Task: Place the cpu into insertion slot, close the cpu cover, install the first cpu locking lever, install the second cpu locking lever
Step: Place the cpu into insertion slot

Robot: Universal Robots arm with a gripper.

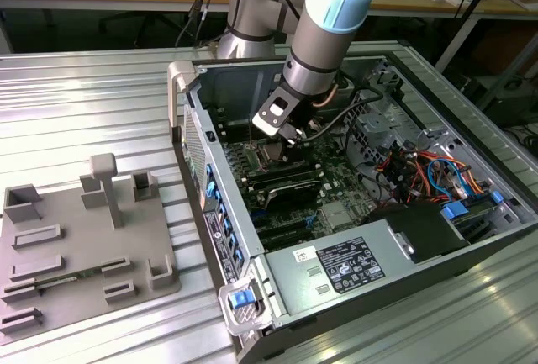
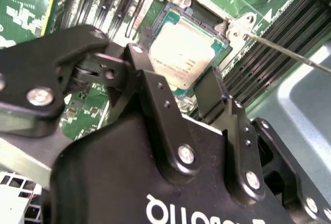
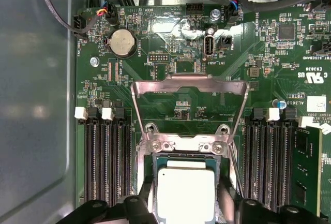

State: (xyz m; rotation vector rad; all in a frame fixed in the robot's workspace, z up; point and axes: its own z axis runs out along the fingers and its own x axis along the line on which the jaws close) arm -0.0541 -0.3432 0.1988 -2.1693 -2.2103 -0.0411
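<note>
Inside the open computer case, my gripper point(image 1: 290, 137) hangs low over the insertion slot point(image 1: 273, 155) on the green board. In both wrist views the cpu point(image 3: 186, 193) point(image 2: 181, 53), a silvery square, lies between my two black fingers point(image 2: 155, 94), which press on its opposite edges. It sits level, at or just above the dark socket with its silver rim point(image 3: 186, 145). The cpu cover point(image 3: 189, 83), a thin silver frame, stands swung open on its hinge beyond the socket. A thin metal locking lever point(image 2: 289, 56) sticks out free beside the socket.
Black memory slots point(image 3: 106, 157) run along both sides of the socket. Cables point(image 1: 420, 171) and a power supply point(image 1: 345, 267) fill the case's near end. A grey fixture plate point(image 1: 80, 238) lies on the metal table at the exterior view's left.
</note>
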